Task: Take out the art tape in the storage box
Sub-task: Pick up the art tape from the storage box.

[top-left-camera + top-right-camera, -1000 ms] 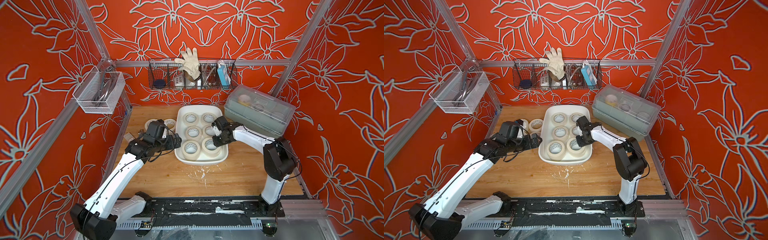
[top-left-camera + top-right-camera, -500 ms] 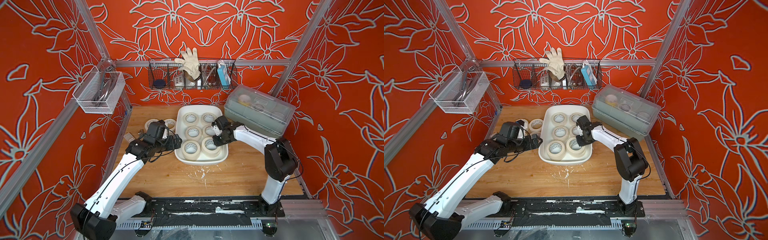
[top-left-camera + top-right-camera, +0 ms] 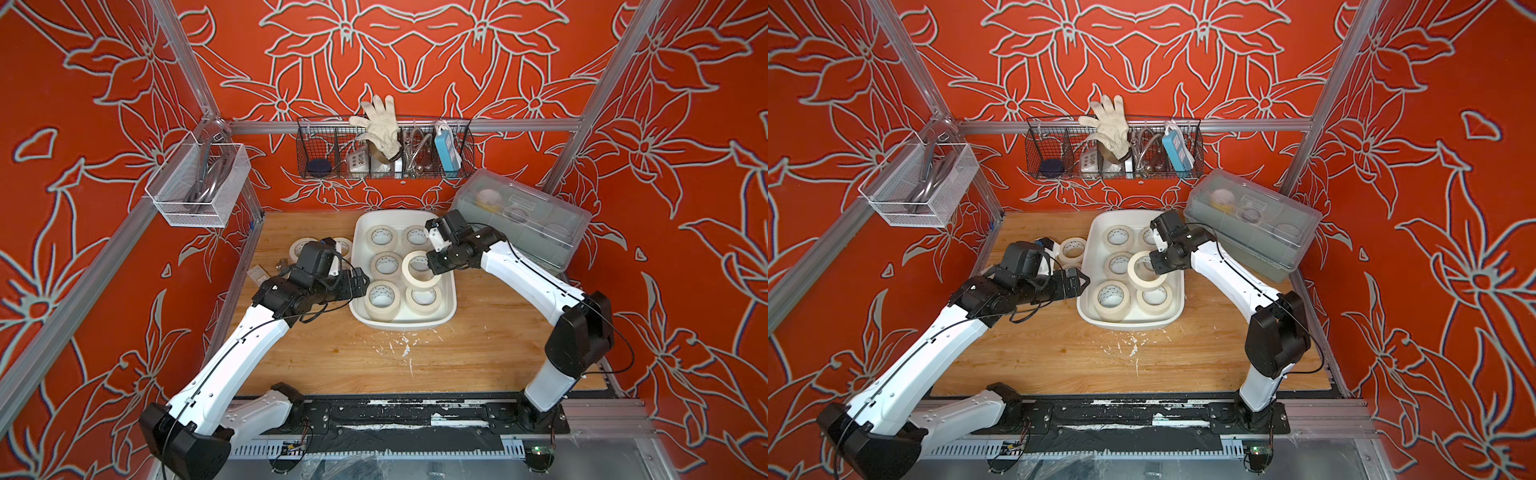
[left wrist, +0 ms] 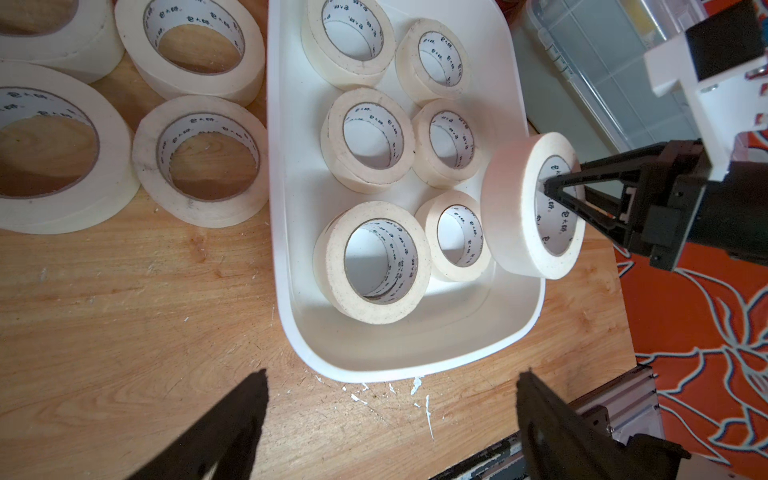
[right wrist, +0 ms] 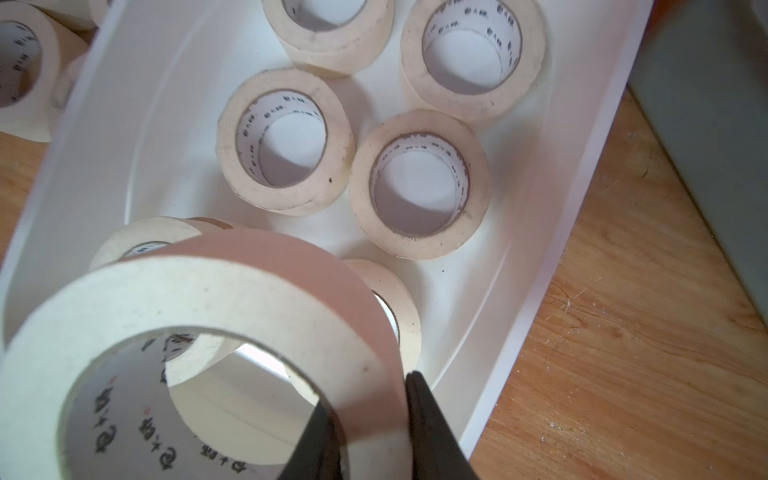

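The right end effector (image 4: 548,192) pinches the wall of one tape roll (image 4: 509,208), one finger inside the core and one outside. It holds the roll tilted in the air over the right side of the white storage box (image 3: 399,325). Six more rolls (image 4: 336,257) lie flat inside the box in two rows, close together.

The left end effector (image 3: 362,283) is spread wide and holds nothing, just beside the box's left rim. Left of the box, several rolls (image 3: 300,246) sit on the wooden desk (image 3: 374,365). Its front stretch is bare planks with white flecks.

A grey lidded box (image 3: 523,220) crowds the rear right corner, close behind the right arm. Wire baskets (image 3: 384,166) hang on the walls.

The box is glossy plastic with rounded corners. The rolls are matte cream rings with printed white cores.
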Available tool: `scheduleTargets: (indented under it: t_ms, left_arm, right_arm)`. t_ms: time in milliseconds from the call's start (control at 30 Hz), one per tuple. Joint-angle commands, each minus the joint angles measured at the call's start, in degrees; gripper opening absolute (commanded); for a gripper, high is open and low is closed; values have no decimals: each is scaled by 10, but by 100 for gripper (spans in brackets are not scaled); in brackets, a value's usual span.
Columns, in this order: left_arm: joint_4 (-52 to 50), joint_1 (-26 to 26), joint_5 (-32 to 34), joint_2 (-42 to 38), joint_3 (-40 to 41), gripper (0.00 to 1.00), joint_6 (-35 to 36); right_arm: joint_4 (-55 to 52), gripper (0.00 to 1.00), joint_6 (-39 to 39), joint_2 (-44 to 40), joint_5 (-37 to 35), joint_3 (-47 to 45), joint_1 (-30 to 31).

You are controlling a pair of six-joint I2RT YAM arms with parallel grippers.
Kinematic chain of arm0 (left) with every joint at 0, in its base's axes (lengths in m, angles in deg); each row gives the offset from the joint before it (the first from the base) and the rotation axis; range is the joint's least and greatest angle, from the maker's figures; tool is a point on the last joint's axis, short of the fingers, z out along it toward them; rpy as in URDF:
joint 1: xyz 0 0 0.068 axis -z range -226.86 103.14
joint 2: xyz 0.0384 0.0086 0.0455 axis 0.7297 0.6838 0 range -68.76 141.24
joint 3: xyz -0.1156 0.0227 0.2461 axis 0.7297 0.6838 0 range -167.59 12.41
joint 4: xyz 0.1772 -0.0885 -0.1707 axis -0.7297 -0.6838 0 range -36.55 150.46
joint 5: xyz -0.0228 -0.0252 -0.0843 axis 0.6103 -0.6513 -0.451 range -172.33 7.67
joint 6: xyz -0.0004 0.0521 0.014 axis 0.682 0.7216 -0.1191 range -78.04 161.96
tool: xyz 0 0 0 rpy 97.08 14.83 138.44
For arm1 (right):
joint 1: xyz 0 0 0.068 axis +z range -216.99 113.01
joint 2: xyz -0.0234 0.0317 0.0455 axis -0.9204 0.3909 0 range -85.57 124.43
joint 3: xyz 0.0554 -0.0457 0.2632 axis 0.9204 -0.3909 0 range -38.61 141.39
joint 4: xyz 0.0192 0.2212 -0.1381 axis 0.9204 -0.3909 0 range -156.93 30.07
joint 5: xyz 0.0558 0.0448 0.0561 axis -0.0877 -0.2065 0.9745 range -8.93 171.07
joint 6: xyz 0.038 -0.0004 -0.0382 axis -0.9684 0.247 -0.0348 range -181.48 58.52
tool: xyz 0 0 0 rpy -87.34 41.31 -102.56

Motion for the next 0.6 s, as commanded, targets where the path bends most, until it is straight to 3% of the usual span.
scheduleTargets:
  t_ms: [0, 333, 567]
  left_arm:
    - [-15, 16, 16, 13, -37, 92, 10]
    - [-28, 68, 47, 63, -111, 91, 21]
    - [-49, 111, 93, 119, -142, 82, 34]
  right_arm:
    - [-29, 0, -1, -26, -21, 34, 20]
    - [-31, 0, -13, -36, -71, 58, 84]
    - [-25, 0, -18, -35, -97, 56, 123]
